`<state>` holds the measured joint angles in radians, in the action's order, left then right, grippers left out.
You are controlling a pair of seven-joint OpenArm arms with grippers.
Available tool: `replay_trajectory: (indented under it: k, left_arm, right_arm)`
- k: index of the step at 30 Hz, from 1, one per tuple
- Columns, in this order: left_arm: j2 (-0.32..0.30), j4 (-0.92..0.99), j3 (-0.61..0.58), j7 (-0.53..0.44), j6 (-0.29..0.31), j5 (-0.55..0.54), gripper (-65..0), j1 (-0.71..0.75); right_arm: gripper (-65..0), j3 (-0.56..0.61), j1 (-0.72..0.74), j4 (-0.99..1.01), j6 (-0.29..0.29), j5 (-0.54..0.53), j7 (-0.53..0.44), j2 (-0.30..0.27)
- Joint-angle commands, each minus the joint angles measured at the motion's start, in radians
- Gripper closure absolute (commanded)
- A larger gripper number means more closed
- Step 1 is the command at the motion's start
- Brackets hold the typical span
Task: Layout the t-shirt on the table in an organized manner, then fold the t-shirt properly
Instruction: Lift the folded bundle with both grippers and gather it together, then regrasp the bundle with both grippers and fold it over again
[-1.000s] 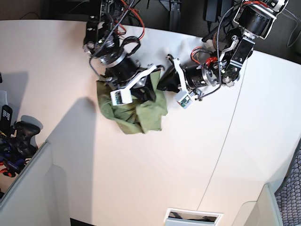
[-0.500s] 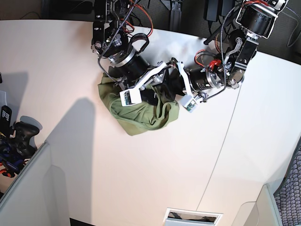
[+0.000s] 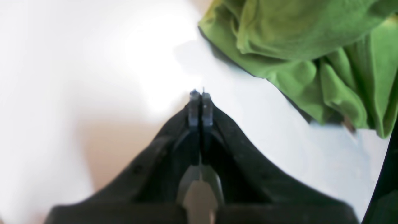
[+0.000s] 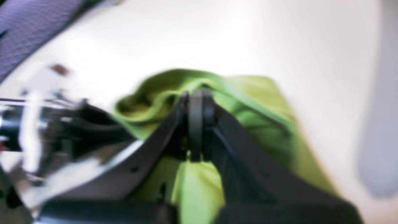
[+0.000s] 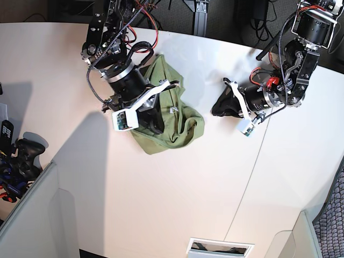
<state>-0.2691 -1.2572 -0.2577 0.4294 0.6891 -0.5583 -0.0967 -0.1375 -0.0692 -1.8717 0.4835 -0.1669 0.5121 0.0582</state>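
The olive-green t-shirt (image 5: 185, 123) lies bunched on the white table (image 5: 161, 199), with one part drawn up toward the back edge. My right gripper (image 5: 156, 126) is raised above the cloth. In the right wrist view, which is blurred, this gripper (image 4: 196, 95) is shut with nothing at its tips, the t-shirt (image 4: 264, 102) lying below. My left gripper (image 5: 214, 110) lies to the right of the shirt, a short gap away. Seen from the left wrist, it (image 3: 199, 93) is shut on nothing above bare table (image 3: 93, 62), and the t-shirt (image 3: 311, 46) fills the upper right.
A thin dark seam (image 5: 258, 166) crosses the table on the right. A black game controller (image 5: 24, 153) and a grey panel (image 5: 27, 215) sit off the left edge. A dark slot (image 5: 220, 247) is at the front edge.
The left arm has pulled back to the right, away from the shirt. The right arm has swung left, and the shirt has been drawn out toward the back edge.
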Motion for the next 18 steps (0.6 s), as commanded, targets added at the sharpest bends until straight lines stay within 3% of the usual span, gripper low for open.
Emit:
replay_trajectory:
  k: [1,5,14,18]
  left_arm:
    - [-0.006,-0.034,0.003,-0.013,0.009,-0.027,0.0,-0.019]
    - [-0.005,-0.095,0.003,-0.002,0.009,-0.030,0.0,-0.019]
    - [0.006,-0.158,0.003,-0.002,0.009,-0.030,0.0,-0.020]
    - [0.008,-0.190,0.003,0.002,0.009,-0.030,0.0,-0.021]
  right_arm:
    - [0.0,-0.024,0.013,-0.015,0.003,-0.013,-0.029,-0.006]
    - [0.0,-0.083,0.007,0.040,0.003,-0.039,-0.021,-0.029]
    - [0.0,-0.065,0.046,0.375,0.003,-0.061,-0.086,-0.045]
    - [0.0,-0.065,0.049,0.327,0.004,-0.172,-0.085,-0.044]
